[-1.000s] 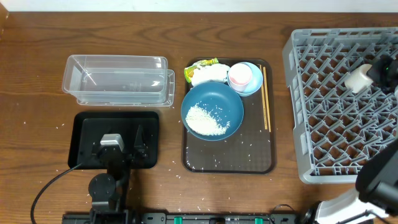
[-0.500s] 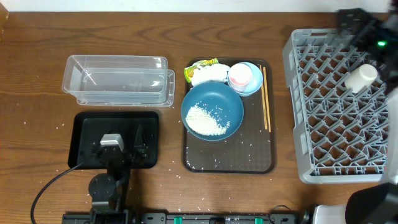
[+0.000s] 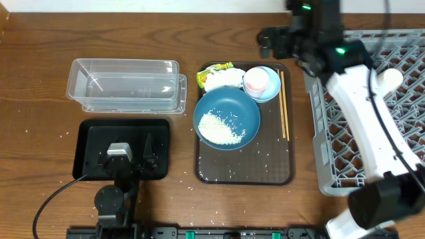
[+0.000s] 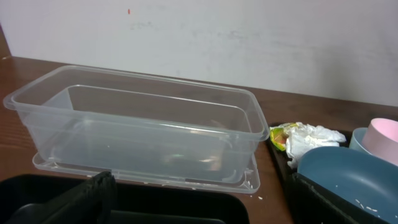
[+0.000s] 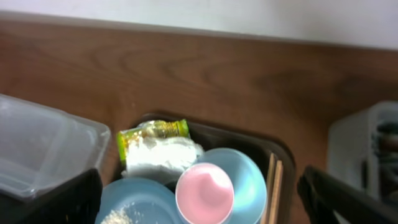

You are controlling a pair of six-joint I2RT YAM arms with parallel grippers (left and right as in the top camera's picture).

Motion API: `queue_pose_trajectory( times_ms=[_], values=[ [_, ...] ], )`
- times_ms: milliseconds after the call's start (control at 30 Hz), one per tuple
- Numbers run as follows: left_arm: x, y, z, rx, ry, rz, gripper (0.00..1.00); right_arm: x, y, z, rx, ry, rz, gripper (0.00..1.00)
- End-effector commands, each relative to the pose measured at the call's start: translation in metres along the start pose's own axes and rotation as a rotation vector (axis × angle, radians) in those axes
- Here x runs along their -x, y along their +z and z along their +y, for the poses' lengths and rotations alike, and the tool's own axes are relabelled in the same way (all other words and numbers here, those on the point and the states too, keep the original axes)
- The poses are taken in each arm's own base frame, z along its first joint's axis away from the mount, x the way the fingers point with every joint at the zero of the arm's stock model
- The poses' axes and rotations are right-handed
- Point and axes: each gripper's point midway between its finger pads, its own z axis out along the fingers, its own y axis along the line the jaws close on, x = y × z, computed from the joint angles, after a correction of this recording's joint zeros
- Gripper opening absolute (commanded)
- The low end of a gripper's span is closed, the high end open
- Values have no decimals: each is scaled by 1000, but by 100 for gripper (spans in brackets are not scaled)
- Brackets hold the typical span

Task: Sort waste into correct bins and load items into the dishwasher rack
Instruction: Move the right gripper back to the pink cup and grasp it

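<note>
My right gripper (image 3: 287,48) hangs open high over the table just behind the brown tray, angled toward the pink cup (image 5: 205,193) below. That cup sits in the light-blue bowl (image 3: 271,90). Beside them lie the tissue (image 3: 222,79) with its yellow-green wrapper (image 3: 216,68), the dark-blue bowl (image 3: 229,109) holding rice (image 3: 220,127), and the chopsticks (image 3: 284,105). The white cup (image 3: 388,78) lies in the grey rack (image 3: 358,153). My left gripper (image 3: 126,156) rests open over the black tray (image 3: 89,143), facing the clear container (image 4: 143,124).
The brown serving tray (image 3: 244,169) carries loose rice grains, and more are scattered on the wooden table around it. The right arm's white link crosses over the rack's left side. A white wall runs behind the table.
The right gripper opened and left the white cup in the rack. It then swung left from the rack to above the table just behind the tray. The left arm stayed still.
</note>
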Motion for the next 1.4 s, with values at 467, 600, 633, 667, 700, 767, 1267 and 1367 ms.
queue_pose_trajectory(
  times_ms=[467, 600, 633, 667, 700, 767, 1267, 1367],
  values=[
    [-15, 1, 0, -7, 10, 47, 89, -45, 64, 43, -11, -160, 374, 99],
    [-15, 1, 0, -6, 11, 47, 89, -55, 78, 53, 4, -174, 398, 93],
    [-15, 1, 0, -7, 10, 47, 89, -60, 84, 53, 1, -177, 412, 85],
    [-15, 1, 0, -7, 10, 47, 89, -64, 88, 54, 0, -177, 423, 79],
    [-15, 1, 0, -7, 10, 47, 89, -68, 93, 53, -9, -165, 438, 75],
    [-15, 1, 0, -7, 10, 47, 89, -76, 101, 47, -47, -114, 462, 63],
    [-15, 1, 0, -7, 10, 47, 89, -121, 115, 29, -167, 4, 596, 53],
    [-15, 1, 0, -7, 10, 47, 89, -128, 118, 17, -234, 14, 600, 51]
  ],
)
